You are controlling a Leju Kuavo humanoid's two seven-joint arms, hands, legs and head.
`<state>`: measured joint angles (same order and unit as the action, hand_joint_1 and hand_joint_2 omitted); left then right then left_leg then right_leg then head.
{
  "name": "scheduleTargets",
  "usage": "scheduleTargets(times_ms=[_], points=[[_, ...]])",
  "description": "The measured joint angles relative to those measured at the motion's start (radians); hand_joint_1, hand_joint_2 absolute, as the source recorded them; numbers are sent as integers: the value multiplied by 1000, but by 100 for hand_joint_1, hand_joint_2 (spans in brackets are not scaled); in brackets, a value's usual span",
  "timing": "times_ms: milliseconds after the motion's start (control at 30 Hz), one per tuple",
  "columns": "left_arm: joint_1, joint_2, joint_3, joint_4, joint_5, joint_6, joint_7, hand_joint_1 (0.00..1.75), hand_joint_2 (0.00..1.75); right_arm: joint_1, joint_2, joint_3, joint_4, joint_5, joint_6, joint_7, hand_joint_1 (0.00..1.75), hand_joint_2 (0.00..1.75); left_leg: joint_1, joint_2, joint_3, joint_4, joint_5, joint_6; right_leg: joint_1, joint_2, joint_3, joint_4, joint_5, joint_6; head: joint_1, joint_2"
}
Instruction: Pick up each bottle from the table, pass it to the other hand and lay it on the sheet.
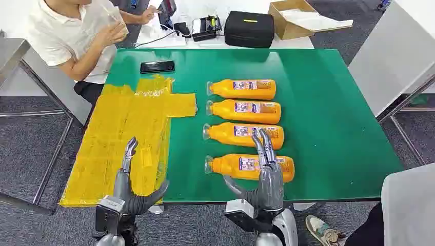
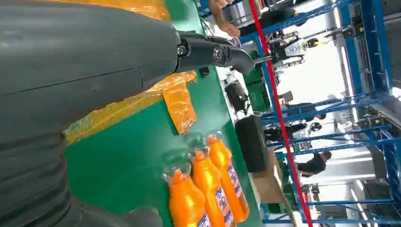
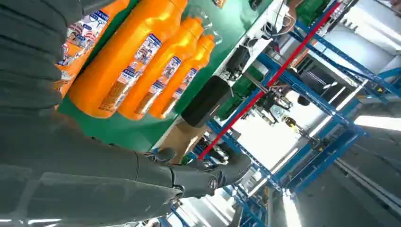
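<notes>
Several orange bottles lie in a column on the green table (image 1: 333,113), caps pointing left. The nearest bottle (image 1: 251,167) lies by the front edge, the one behind it (image 1: 241,134) just beyond. My right hand (image 1: 267,177) hovers over the nearest bottle with fingers stretched forward and thumb out, holding nothing. My left hand (image 1: 131,187) is open above the front part of the yellow sheet (image 1: 123,133), empty. The left wrist view shows three bottles (image 2: 208,189) and the sheet's edge (image 2: 179,106). The right wrist view looks along the bottles (image 3: 137,61).
A black phone (image 1: 157,66) lies near the table's far left edge beside the sheet. A seated person (image 1: 77,36) is at the far left corner. A black case (image 1: 249,28), devices and a cardboard box (image 1: 290,18) stand on the white table behind.
</notes>
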<state>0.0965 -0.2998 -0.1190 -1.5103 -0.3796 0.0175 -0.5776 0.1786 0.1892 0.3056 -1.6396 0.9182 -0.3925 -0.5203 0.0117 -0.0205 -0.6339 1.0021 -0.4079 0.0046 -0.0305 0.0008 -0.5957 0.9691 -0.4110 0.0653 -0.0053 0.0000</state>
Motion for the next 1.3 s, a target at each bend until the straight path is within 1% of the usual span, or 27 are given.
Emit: scheduleTargets(times_ms=[400, 1300], points=[[-13, -5, -15, 1, -7, 13, 10, 0, 175, -7, -2, -2, 1, -10, 19, -13, 0, 175, 0, 0, 0, 0, 0, 0, 0, 0, 0, 0, 0, 0, 0, 0], [-14, -5, -12, 1, -9, 15, 18, 0, 175, -18, 7, 24, 30, -23, 2, -20, 0, 175, 0, 0, 0, 0, 0, 0, 0, 0, 0, 0, 0, 0, 0, 0]])
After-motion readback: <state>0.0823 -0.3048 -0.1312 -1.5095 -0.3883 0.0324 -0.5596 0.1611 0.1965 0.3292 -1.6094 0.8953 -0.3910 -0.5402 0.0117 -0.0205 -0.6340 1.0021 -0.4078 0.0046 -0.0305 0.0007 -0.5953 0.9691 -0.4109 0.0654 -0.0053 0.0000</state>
